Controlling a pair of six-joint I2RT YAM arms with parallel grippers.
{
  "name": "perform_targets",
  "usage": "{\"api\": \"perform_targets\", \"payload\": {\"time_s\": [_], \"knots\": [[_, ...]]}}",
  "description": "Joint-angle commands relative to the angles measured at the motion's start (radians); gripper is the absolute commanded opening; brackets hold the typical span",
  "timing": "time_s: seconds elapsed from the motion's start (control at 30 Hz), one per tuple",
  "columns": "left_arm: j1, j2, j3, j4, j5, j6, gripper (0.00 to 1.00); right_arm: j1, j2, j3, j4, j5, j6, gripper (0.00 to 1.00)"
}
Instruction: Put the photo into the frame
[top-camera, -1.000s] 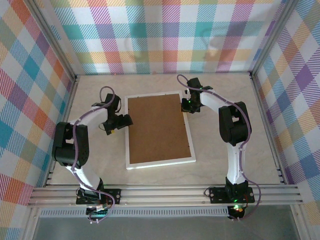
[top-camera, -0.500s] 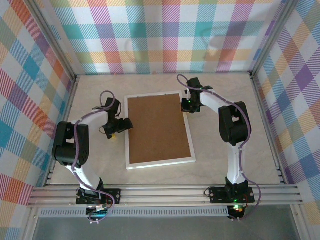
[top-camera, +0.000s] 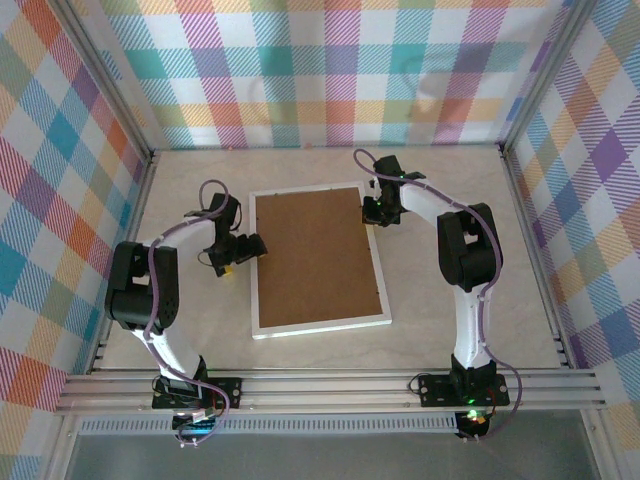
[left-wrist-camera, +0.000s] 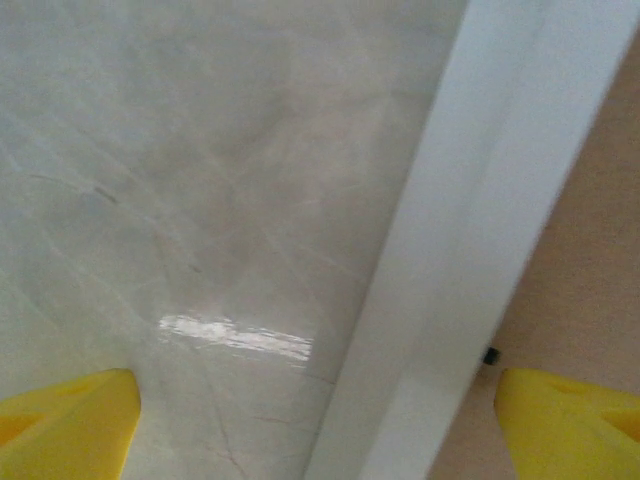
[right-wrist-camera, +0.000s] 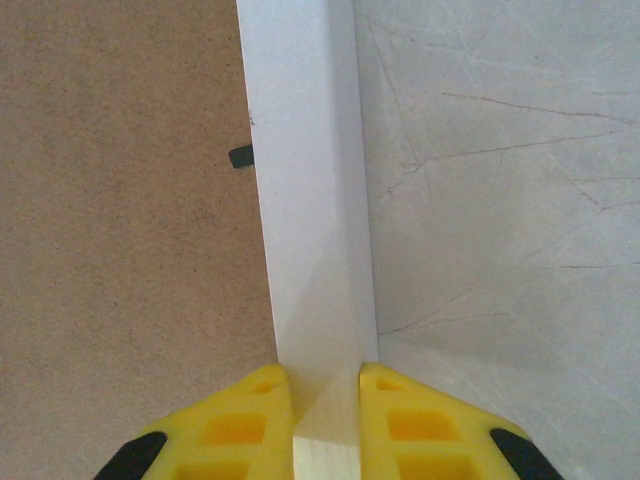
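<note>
Right fingers (right-wrist-camera: 250, 425) clamp the frame (right-wrist-camera: 305, 200) on its right edge; left fingers (left-wrist-camera: 70, 420) gape astride its left.

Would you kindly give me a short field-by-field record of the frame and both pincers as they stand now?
frame: frame lies flat on the table, back up
board: brown board fills the frame's back
left pincer: left pincer open, astride the frame's left edge, one finger over the table, one over the board
right pincer: right pincer shut on the frame's right edge, near its far corner
</note>
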Motion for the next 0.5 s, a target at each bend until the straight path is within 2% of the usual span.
{"api": "perform_targets", "payload": {"time_s": [0.0, 0.47], "knots": [[0.001, -0.027, 0.071, -0.063, 0.014, 0.026, 0.92, 0.014, 0.025, -0.006, -0.099, 0.009, 0.011, 0.16], [0.032, 0.001, 0.048, -0.083, -0.064, 0.058, 0.92, 0.013, 0.025, -0.009, -0.096, 0.004, 0.012, 0.16]]}}
